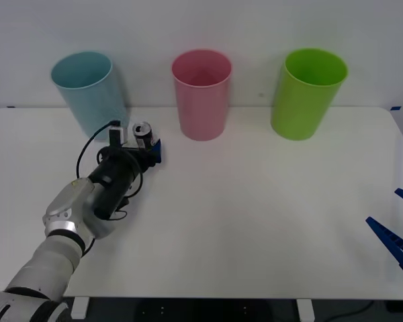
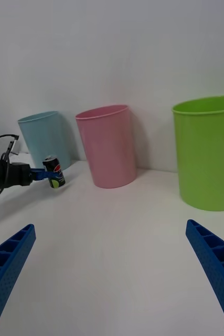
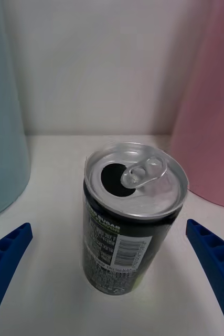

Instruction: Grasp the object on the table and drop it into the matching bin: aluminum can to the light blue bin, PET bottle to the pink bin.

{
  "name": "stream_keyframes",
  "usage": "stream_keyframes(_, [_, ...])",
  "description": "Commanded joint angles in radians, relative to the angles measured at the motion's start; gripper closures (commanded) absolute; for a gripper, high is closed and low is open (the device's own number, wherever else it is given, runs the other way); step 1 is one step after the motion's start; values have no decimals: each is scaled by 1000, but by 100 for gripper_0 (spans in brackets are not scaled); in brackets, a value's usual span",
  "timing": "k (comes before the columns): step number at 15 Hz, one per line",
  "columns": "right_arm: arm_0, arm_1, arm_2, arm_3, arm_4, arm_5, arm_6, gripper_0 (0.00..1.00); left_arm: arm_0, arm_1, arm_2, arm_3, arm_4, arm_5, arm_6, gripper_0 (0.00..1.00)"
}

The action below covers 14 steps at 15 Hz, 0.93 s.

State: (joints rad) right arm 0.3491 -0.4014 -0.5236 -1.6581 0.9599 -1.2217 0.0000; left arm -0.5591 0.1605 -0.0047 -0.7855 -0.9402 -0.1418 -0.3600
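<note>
A small black can [image 1: 144, 133] is seen standing upright on the white table [image 1: 255, 215], between the light blue bin [image 1: 87, 90] and the pink bin [image 1: 201, 92] and a little in front of both. Its silver top is opened, with the pull tab beside the hole. The left gripper [image 1: 150, 149] is placed around the can, its blue fingers [image 3: 7, 257] spread wide on either side; in the left wrist view a clear gap is seen between each finger and the can, so nothing is held. A green bin [image 1: 307, 90] is set well apart to the right of the pink one. The right gripper [image 1: 397, 228] is held low near the table's right edge, fingers parted and holding nothing.
</note>
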Motion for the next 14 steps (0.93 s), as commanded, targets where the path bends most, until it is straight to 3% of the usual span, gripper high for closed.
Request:
stream_keyframes(1, [0, 0, 0, 0, 0, 0, 0, 0, -50, -10, 0, 45, -6, 31, 1, 0])
stream_keyframes(12, [0, 0, 0, 0, 0, 0, 0, 0, -93, -27, 0, 91, -31, 57, -4, 0])
stream_keyframes(13, [0, 0, 0, 0, 0, 0, 0, 0, -91, -27, 0, 89, -34, 59, -4, 27])
stream_keyframes(14, [0, 0, 0, 0, 0, 0, 0, 0, -91, -27, 0, 89, -35, 59, -4, 78])
